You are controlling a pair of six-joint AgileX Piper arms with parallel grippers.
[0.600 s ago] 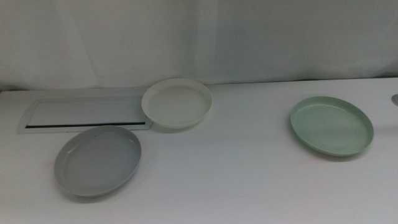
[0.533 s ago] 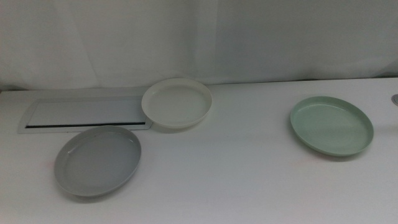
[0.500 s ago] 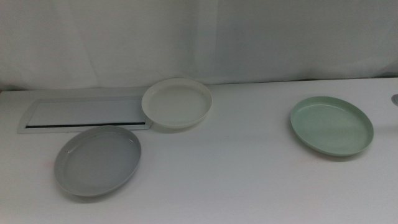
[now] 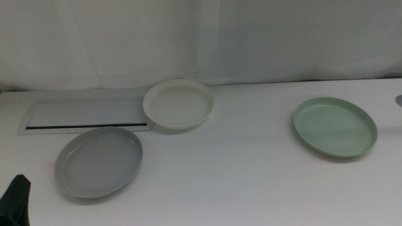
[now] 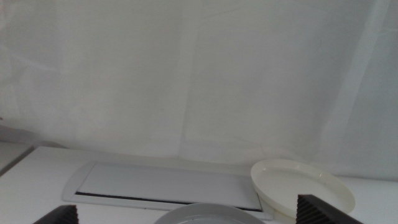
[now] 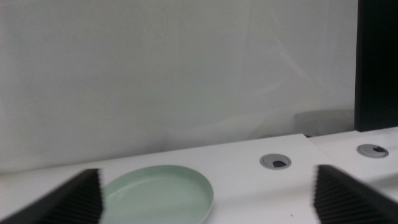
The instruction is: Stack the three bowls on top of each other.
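Here, in the middle view, the three bowls lie apart on the white table (image 4: pixel 239 176): the grey bowl (image 4: pixel 98 162) at the near left, the cream bowl (image 4: pixel 178 104) further back near the centre, the green bowl (image 4: pixel 334 126) well apart on the right. The white panel (image 4: pixel 85 116) lies behind the grey bowl, its end touching the cream bowl. My left end effector (image 4: pixel 15 201) shows as a dark tip at the bottom left corner.

In the left wrist view, my left end effector (image 5: pixel 186 216) is wide open and holds nothing; the grey bowl's rim lies between its jaws, the cream bowl beyond.

In the right wrist view, my right end effector (image 6: pixel 208 194) is wide open and empty, the green bowl between its jaws.
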